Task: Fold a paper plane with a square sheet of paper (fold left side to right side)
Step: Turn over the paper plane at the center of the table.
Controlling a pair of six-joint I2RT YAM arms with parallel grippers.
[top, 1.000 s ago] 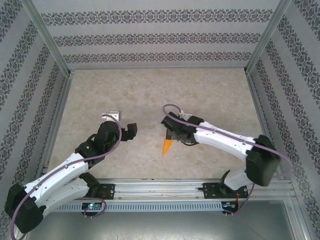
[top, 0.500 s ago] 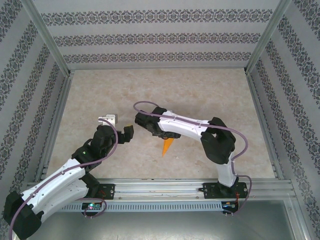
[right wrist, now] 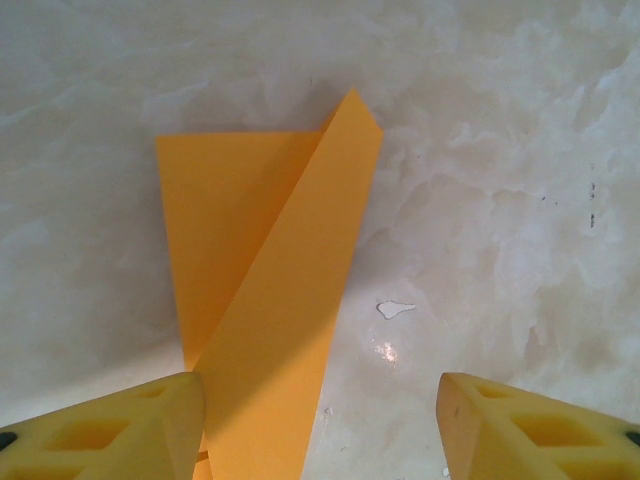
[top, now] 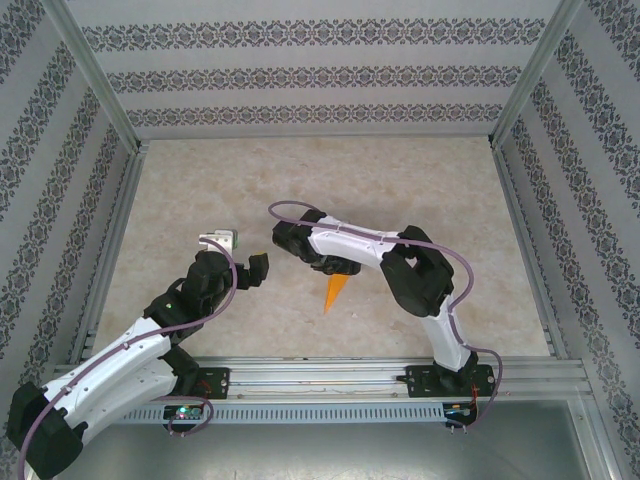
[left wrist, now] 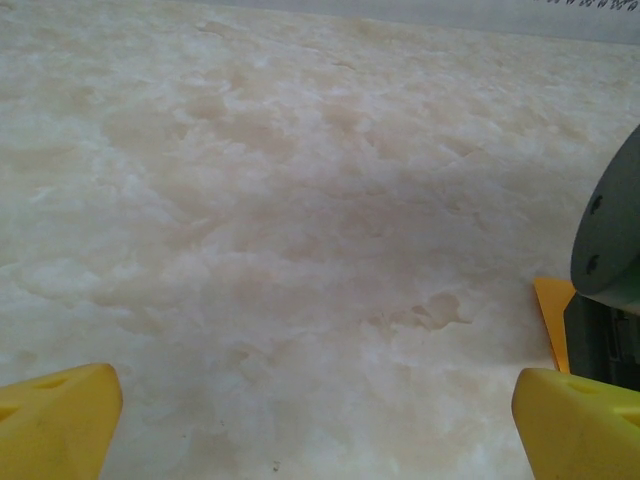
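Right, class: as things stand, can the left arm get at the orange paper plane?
Probably yes, at its pointed end: bare table separates the open left pincer from the paper plane, though the right arm lies over the wider end.

From above, the paper plane [top: 335, 292] shows just its pointed tip; its wide end and the right jaws lie under the right arm [top: 350, 243]. In the right wrist view its lower end runs off the bottom edge, partly behind a yellow finger [right wrist: 110, 425]. At the left wrist view's right edge, a dark grey part [left wrist: 610, 230] hides all but an orange sliver.
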